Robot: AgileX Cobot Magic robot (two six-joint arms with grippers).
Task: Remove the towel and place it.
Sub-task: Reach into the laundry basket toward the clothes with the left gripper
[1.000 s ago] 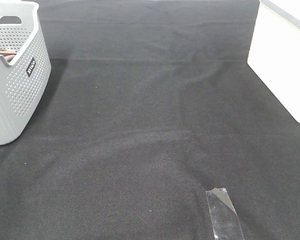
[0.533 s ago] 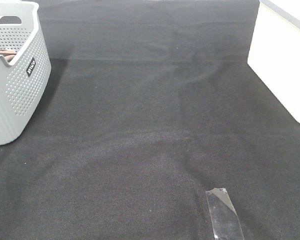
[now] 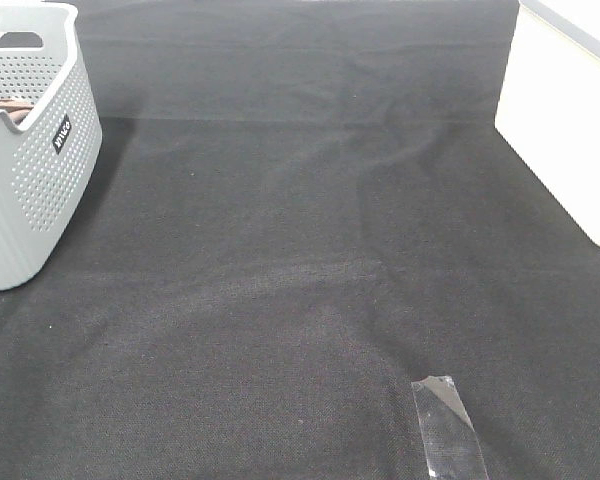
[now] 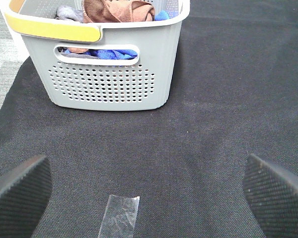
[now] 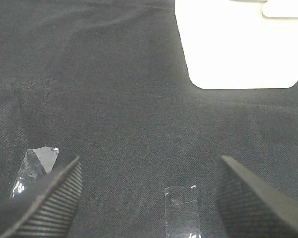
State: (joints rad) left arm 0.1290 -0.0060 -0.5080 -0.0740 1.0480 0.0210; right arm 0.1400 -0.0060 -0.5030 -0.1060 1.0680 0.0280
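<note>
Now, towel (image 4: 118, 11) bunched in grey basket (image 4: 109, 84) — left fingers (image 4: 20, 193), right fingers (image 5: 253, 198) apart, empty

The towel (image 4: 118, 11), brown terry cloth, is lying bunched and crumpled inside the grey basket (image 4: 109, 84), its folds poking just above the rim.

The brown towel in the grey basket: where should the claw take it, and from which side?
Probably the bunched top fold of the towel, which lies uppermost in the basket, coming from above: the walls close off its sides, and blue fabric lies lower.
</note>
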